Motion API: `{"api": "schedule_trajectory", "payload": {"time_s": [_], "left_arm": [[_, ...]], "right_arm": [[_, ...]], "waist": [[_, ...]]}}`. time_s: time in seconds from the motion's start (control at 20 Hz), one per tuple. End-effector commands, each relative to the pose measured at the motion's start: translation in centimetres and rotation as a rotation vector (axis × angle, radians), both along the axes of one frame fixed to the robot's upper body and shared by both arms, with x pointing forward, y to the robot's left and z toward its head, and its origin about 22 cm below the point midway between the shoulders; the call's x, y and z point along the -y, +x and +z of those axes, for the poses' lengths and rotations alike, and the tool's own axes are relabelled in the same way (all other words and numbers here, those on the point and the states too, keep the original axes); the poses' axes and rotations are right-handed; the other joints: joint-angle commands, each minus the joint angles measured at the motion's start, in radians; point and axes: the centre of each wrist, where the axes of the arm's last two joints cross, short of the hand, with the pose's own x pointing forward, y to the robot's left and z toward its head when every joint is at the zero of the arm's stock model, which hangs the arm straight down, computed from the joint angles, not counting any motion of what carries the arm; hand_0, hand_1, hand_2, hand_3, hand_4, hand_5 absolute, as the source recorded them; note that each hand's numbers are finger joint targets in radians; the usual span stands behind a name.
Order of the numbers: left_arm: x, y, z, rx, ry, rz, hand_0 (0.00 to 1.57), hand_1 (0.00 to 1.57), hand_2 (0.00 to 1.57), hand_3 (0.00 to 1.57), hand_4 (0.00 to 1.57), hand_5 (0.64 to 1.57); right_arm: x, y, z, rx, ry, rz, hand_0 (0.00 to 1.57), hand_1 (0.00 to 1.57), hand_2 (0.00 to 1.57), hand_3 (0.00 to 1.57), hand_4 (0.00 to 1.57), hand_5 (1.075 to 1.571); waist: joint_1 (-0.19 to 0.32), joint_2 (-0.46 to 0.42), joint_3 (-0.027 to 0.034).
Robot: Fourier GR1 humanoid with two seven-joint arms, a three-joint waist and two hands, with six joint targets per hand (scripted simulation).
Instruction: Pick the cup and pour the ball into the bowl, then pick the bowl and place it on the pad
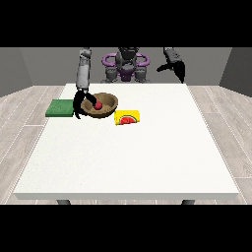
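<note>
At upper left of the frame, the hand at the view's left (pixel 80 104) curls its fingers round the brown bowl's (pixel 101 105) rim; a red ball (pixel 98 105) lies inside. The yellow cup (pixel 127 117) lies beside it on the table (pixel 133 157). I cannot tell how the fingers lie on the raised hand at the view's right (pixel 176 68).

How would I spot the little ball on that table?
Find the white table, then the brown bowl near its far left corner, beside the green pad. The ball lies inside the bowl: small, round and red, unlike the yellow cup lying nearby.

White table (pixel 147 157) w/ gray plank floor (pixel 19 128) & gray walls (pixel 34 64) around.
</note>
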Motion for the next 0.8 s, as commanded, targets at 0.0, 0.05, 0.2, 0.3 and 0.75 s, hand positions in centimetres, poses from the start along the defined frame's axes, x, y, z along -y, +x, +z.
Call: {"api": "schedule_trajectory", "payload": {"time_s": [0.0, 0.05, 0.2, 0.3, 0.75], "left_arm": [[-0.1, 0.2, -1.0, -0.058, -0.005, -0.016, 0.00, 0.00, 0.00, 0.00, 0.82, 1.497], [-0.2, 0.6, 0.1, -0.064, 0.002, -0.008, 0.00, 0.00, 0.00, 0.00, 0.90, 1.466], [-2.1, 0.1, -3.0, -0.168, -0.029, 0.040, 0.00, 0.00, 0.00, 0.00, 0.96, 1.422], [-3.7, -0.6, -5.7, -0.221, -0.043, 0.084, 0.00, 0.00, 0.00, 0.00, 0.98, 1.422], [-8.0, -2.8, -8.8, -0.317, -0.036, 0.245, 0.00, 0.00, 0.00, 0.00, 1.00, 1.410]], "right_arm": [[1.1, -1.2, -1.1, -0.278, -0.121, -0.102, 1.57, 1.57, 1.57, 1.38, 0.91, 1.563], [2.1, -0.3, 0.2, -0.293, -0.090, -0.128, 1.57, 1.57, 1.57, 1.26, 0.90, 1.566], [1.4, 0.5, 1.0, -0.386, -0.104, -0.134, 1.57, 1.57, 1.57, 0.95, 0.87, 1.567], [0.8, 3.3, 4.1, -0.421, -0.080, -0.109, 1.57, 1.57, 1.57, 0.97, 0.82, 1.561], [2.6, 4.4, 8.1, -0.527, -0.031, -0.031, 1.57, 1.57, 1.57, 0.77, 0.79, 1.570]], "waist": [[0.016, -0.010, 0.0378], [0.023, -0.022, 0.0407], [-0.027, -0.130, 0.0408], [-0.069, -0.190, 0.0413], [-0.211, -0.310, 0.0445]]}}
